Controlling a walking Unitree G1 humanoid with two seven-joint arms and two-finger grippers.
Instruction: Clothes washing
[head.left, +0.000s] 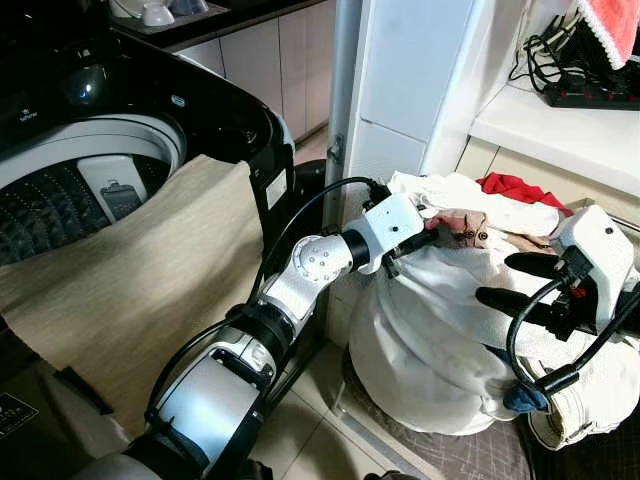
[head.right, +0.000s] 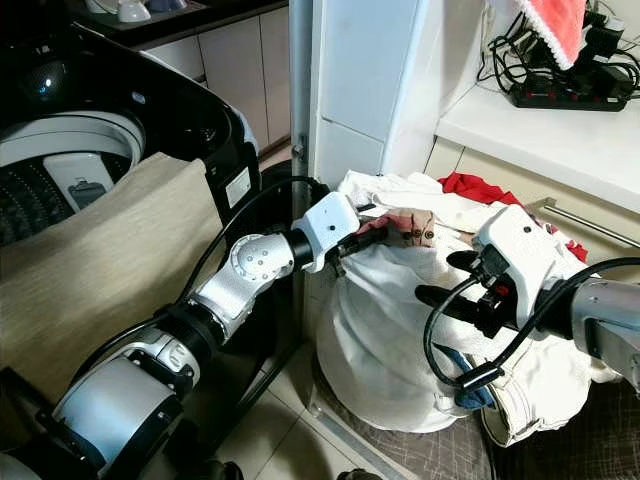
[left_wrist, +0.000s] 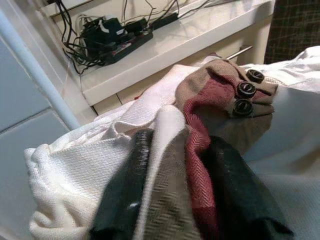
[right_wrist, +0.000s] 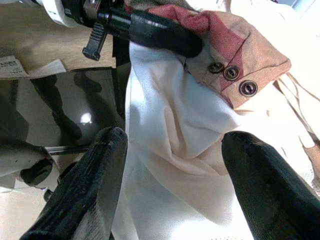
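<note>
Low at the right of the frame, the right gripper hovers with fingers spread wide, holding nothing, just beside the bulging white fabric laundry bag. Further in, the left gripper is clamped on a tan-and-red checked garment with dark buttons atop the bag, so it is nearer. Upper left waits the black top-loading washing machine, a beige cloth draped over its rim.
</note>
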